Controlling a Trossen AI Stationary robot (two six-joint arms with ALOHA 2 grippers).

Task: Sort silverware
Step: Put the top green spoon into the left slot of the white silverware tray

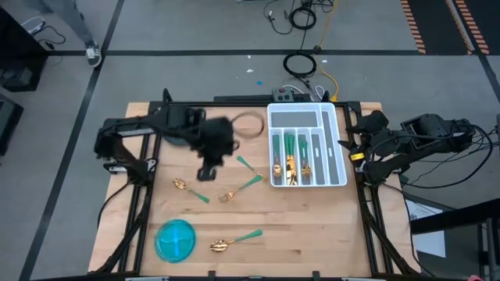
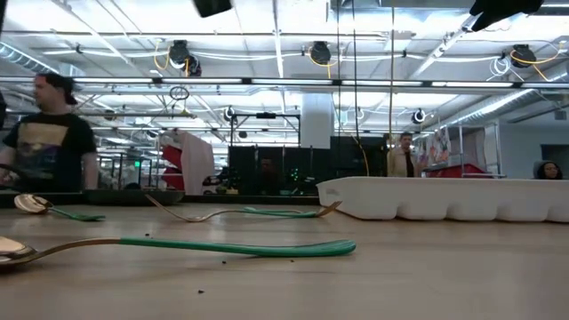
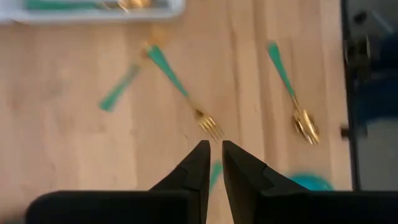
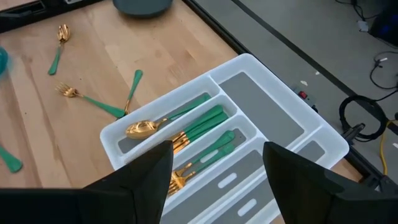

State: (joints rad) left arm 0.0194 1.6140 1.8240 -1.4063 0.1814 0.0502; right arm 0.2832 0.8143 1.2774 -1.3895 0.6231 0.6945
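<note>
While no readable writing or brand is spotted anywhere, the layout is seen clearly enough. Four loose pieces of silverware are left on the wooden table (image 1: 312,234): a spoon (image 1: 190,190) and a fork (image 1: 240,188) near the middle, another teal handle (image 1: 248,165) crossed just above the fork, and a second spoon (image 1: 234,240) near the front edge beside the blue bowl (image 1: 175,240). The rest are laid in the white tray (image 1: 308,146) at the back right, in its long slots; a spoon and a fork can be made out in there.

The left gripper (image 3: 212,148) is held over the table above the fork, fingers nearly pinched together with only a thin gap, and nothing is gripped. The right gripper (image 4: 217,155) is parked over the table's right side, looking over the tray, jaws spread wide and empty.

Plenty of bare wood is left at front right. The bowl is cut off in both wrist views, and motion blur is noticed on the left arm.
</note>
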